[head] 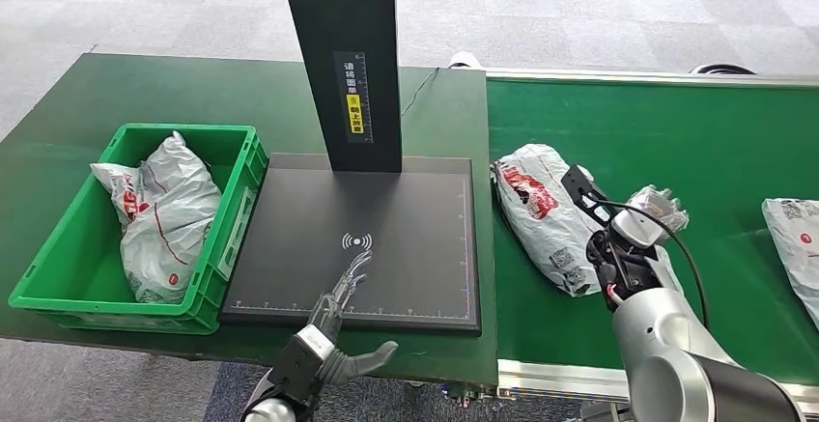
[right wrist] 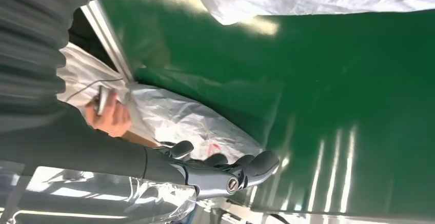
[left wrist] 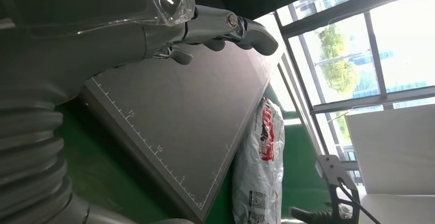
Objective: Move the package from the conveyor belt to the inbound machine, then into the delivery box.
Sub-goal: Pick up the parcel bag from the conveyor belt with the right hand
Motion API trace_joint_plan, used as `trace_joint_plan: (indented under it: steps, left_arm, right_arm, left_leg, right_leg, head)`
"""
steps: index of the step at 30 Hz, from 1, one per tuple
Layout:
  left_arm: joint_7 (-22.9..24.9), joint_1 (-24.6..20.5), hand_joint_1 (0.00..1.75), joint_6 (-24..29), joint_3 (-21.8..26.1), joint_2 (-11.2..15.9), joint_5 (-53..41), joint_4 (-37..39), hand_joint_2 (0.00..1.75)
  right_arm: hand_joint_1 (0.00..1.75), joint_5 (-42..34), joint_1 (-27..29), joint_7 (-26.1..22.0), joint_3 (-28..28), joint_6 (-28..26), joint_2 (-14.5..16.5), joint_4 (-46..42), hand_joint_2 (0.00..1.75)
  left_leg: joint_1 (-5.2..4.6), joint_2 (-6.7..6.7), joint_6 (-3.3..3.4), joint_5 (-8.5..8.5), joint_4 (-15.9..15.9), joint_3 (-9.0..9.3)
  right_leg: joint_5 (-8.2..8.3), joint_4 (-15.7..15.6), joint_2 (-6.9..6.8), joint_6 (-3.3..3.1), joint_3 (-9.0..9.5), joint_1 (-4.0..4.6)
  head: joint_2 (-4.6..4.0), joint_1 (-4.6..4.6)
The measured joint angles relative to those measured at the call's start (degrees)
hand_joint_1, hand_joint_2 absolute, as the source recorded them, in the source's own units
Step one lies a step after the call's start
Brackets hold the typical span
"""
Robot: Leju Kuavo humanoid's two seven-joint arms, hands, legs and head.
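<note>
A white plastic package (head: 539,211) with red print lies on the green conveyor belt (head: 666,123), close to the belt's left edge; the left wrist view shows the package (left wrist: 260,168) too. My right hand (head: 660,208) is at the package's right side, fingers apart and holding nothing; in the right wrist view its fingers (right wrist: 220,162) hover beside the crinkled package (right wrist: 179,119). My left hand (head: 340,304) is open, fingers stretched flat over the front edge of the black inbound machine platform (head: 386,219). The green delivery box (head: 58,258) stands at the left with white packages (head: 164,211) inside.
The machine's black post (head: 350,60) rises from the back of the platform. Another white package (head: 797,243) lies at the belt's right edge. A metal rail (head: 550,376) borders the belt's near side. A person's hand (right wrist: 109,115) holding a small object is beyond the belt.
</note>
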Motion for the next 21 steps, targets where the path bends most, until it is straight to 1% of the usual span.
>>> trace_joint_plan:
  steps: [2,5,7,12,16,21]
  left_arm:
    - [-0.05,0.05,0.00,0.21,-0.02,0.02,0.00,-0.01,1.75]
    - [-0.08,-0.01,0.00,0.48,-0.04,0.01,0.00,0.01,1.75]
    - [-0.08,-0.16,0.00,0.53,-0.05,0.00,0.00,0.04,1.75]
    - [-0.08,-0.79,0.00,0.63,-0.26,-0.15,-0.10,0.27,1.75]
    - [-0.08,-1.59,0.00,0.68,-0.62,-0.34,-0.25,0.78,1.75]
    - [-0.08,-2.69,0.00,0.68,-0.85,-0.53,-0.28,1.64,1.75]
  right_arm:
    - [0.00,-3.65,0.28,-4.33,-0.81,-0.23,0.43,0.00,1.75]
    - [0.00,-11.35,0.61,-11.88,-4.40,0.65,1.43,0.02,1.75]
    - [0.00,-14.26,0.73,-14.47,-7.12,1.59,2.16,0.04,1.75]
    - [0.00,-18.09,0.94,-17.21,-12.78,4.06,3.53,0.09,1.75]
    - [0.00,-21.43,1.22,-19.35,-17.16,7.22,4.28,0.23,1.75]
    - [0.00,-22.50,1.55,-19.70,-20.82,9.00,5.00,0.43,1.75]
  left_leg:
    - [0.00,0.00,0.00,0.00,0.00,0.00]
    - [0.00,0.00,0.00,0.00,0.00,0.00]
    - [0.00,0.00,0.00,0.00,0.00,0.00]
    - [0.00,0.00,0.00,0.00,0.00,0.00]
    - [0.00,0.00,0.00,0.00,0.00,0.00]
    - [0.00,0.00,0.00,0.00,0.00,0.00]
  right_leg:
    - [0.00,0.00,0.00,0.00,0.00,0.00]
    - [0.00,0.00,0.00,0.00,-0.02,0.00]
    - [0.00,0.00,0.00,0.00,-0.02,0.00]
    - [0.00,0.00,0.00,0.00,-0.02,0.00]
    - [0.00,0.00,0.00,0.00,-0.02,0.00]
    - [0.00,0.00,0.00,0.00,-0.02,0.00]
  head:
    - [0.00,0.01]
    - [0.00,0.01]
    - [0.00,0.00]
    - [0.00,0.01]
    - [0.01,0.01]
    - [0.00,0.00]
